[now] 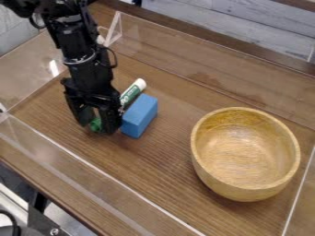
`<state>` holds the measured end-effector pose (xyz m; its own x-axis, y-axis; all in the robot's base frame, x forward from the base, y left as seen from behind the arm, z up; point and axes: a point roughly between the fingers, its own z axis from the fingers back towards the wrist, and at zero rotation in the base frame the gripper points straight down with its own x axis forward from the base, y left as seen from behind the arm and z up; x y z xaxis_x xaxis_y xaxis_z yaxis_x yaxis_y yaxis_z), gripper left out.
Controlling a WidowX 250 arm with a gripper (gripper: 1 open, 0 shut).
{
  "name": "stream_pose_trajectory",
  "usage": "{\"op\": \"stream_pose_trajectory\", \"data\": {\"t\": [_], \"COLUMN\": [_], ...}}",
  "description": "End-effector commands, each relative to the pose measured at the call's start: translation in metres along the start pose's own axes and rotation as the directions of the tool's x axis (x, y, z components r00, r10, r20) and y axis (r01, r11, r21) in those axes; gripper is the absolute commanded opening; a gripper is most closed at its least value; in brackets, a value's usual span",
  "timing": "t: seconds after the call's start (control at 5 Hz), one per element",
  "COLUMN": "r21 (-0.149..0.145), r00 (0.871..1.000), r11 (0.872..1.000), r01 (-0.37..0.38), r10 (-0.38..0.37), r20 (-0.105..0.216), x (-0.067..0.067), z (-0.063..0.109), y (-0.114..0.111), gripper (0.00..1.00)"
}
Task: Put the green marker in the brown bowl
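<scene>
The green marker [131, 90] lies just behind the block [139, 114], left side of the table [172, 78]. The gripper [98, 118] sits left of that block. The brown bowl [246, 153] is well apart, over right.

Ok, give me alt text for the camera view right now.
The arm's tool points down with open jaws at the table, right beside a green marker and a blue block. The empty brown bowl sits apart at the right.

green marker [131, 91] middle hidden behind gripper [96, 121] — arm's top cut off
</scene>
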<state>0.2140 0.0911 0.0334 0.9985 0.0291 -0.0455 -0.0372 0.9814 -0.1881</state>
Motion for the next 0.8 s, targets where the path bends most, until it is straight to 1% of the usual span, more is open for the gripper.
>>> {"op": "stream_pose_trajectory", "data": {"t": [0.0, 0.2, 0.4, 0.6], "r21": [0.026, 0.024, 0.024, 0.033], "r00": [0.999, 0.998, 0.998, 0.998], "r11": [1.000, 1.000, 1.000, 0.999], "r01": [0.017, 0.019, 0.021, 0.026], "r10": [-0.018, -0.020, -0.022, -0.028], "r20": [0.051, 0.054, 0.057, 0.053], "x": [0.0104, 0.0130, 0.0154, 0.0167], "z": [0.0083, 0.0039, 0.0014, 0.0039], "y": [0.0002, -0.0005, -0.0013, -0.0038], "gripper": [1.00, 1.00, 0.00, 0.00]}}
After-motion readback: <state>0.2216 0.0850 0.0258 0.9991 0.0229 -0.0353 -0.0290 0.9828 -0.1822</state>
